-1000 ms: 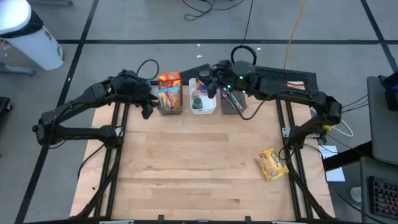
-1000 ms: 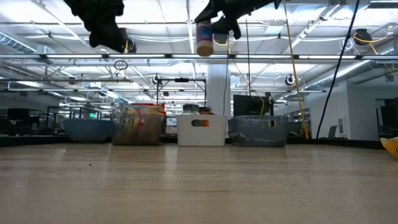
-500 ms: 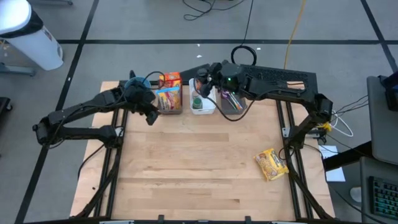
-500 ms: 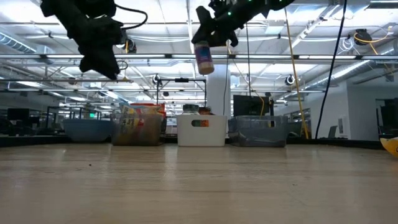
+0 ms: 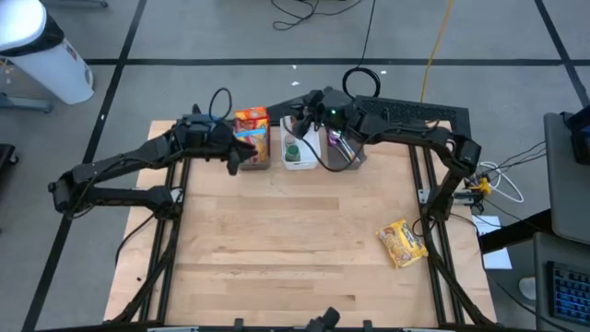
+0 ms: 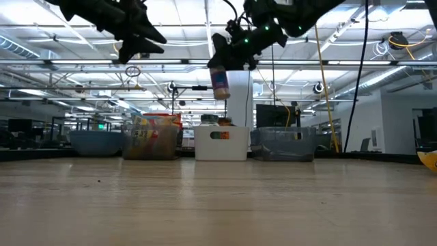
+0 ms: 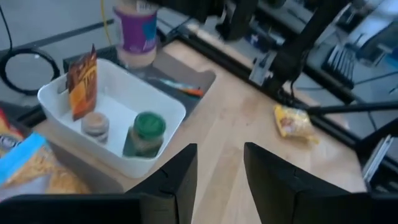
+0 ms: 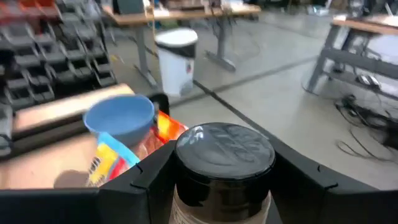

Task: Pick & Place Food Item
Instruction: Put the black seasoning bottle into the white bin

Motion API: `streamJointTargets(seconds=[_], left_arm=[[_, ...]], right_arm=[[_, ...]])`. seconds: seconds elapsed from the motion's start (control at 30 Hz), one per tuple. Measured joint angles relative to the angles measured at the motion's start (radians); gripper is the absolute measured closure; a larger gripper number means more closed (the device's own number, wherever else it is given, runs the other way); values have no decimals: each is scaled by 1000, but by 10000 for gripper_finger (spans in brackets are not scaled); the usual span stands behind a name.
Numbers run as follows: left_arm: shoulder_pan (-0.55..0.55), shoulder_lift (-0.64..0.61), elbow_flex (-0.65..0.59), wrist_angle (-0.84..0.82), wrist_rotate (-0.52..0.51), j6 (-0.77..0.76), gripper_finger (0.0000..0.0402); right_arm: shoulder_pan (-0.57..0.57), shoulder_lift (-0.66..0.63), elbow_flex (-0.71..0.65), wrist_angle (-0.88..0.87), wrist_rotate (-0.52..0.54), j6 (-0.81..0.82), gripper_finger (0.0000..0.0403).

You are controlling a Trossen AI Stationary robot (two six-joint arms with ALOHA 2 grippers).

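— Since a second ago, what has shifted?
— Both arms: the left gripper (image 5: 232, 159) has swung from beside the snack bin (image 5: 251, 148) to over its near edge, and the right gripper (image 6: 220, 68) has carried the jar (image 6: 220, 83) lower, above the white bin (image 6: 220, 143).
— The jaws?
— Right jaws clamp the jar's black lid (image 8: 225, 151). Left jaws stand narrowly apart, empty.
— Anything smaller?
— A yellow snack bag (image 5: 403, 243) lies on the counter (image 5: 277, 249), well apart.
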Motion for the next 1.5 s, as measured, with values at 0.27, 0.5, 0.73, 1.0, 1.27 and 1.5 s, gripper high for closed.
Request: streamJointTargets(seconds=[0.27, 0.5, 0.73, 1.0, 1.27, 1.5], left_arm=[[0, 0, 0, 20, -19, -58, 278], [2, 0, 0, 28, -81, -75, 279], [4, 0, 0, 37, -89, -83, 279], [4, 0, 0, 37, -106, -98, 279], [4, 0, 0, 36, -106, -98, 279], [4, 0, 0, 35, -107, -97, 279]], right_arm=[[-3, -79, -283, 325, 3, 36, 203], [-4, -115, -454, 493, 60, 96, 203], [22, -99, -538, 582, 131, 123, 203], [30, -41, -538, 672, 133, 138, 202], [28, 29, -476, 686, 127, 103, 202], [16, 89, -433, 643, 77, 96, 202]])
